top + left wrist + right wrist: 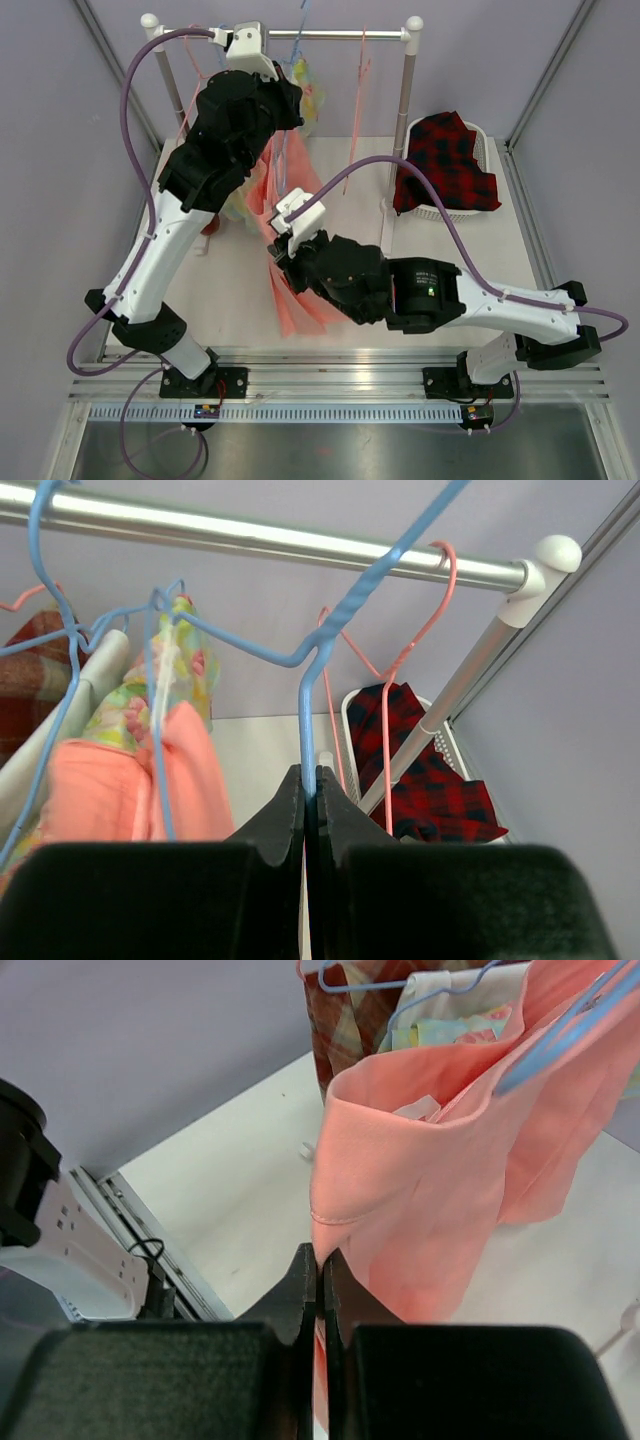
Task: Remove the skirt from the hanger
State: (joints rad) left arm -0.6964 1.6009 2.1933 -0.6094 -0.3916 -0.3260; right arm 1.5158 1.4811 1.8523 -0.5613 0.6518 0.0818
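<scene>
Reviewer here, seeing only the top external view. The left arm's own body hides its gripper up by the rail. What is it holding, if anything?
Observer: The left wrist view shows the left gripper shut on a wire of the blue hanger.
Operator: And the right gripper? For me it is buried in pink cloth.
Observer: The right wrist view shows the right gripper shut on an edge of the pink skirt.
Operator: Is the skirt off the hanger?
Observer: It seems not. In the right wrist view, blue hanger wire lies among the skirt's upper folds, and the cloth hangs down from there.
</scene>
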